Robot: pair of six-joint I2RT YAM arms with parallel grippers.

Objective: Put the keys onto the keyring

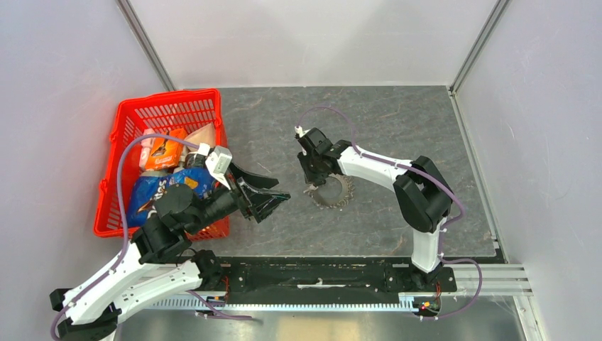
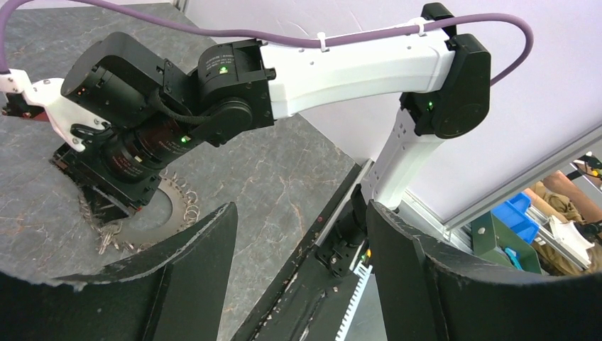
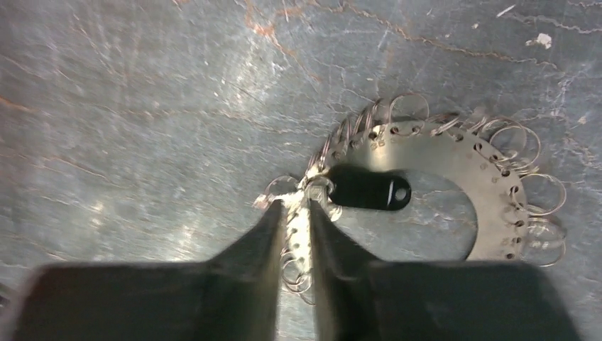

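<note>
The keyring (image 1: 335,192) is a flat metal ring with many small silvery loops round its edge, lying on the grey table mid-right. In the right wrist view its band (image 3: 490,177) curves round a bare centre. The key's black oblong head (image 3: 369,188) lies inside that centre, its metal end at the ring's left rim. My right gripper (image 3: 297,206) stands over that rim, fingers slightly open over the ring's band just beside the key's metal end; it also shows in the top view (image 1: 310,186). My left gripper (image 1: 280,189) is open and empty, held above the table left of the ring (image 2: 160,213).
A red basket (image 1: 106,174) with several snack bags (image 1: 160,188) stands at the left, under my left arm. The right arm (image 2: 341,64) reaches across in front of the left wrist camera. The black base rail (image 1: 319,273) runs along the near edge.
</note>
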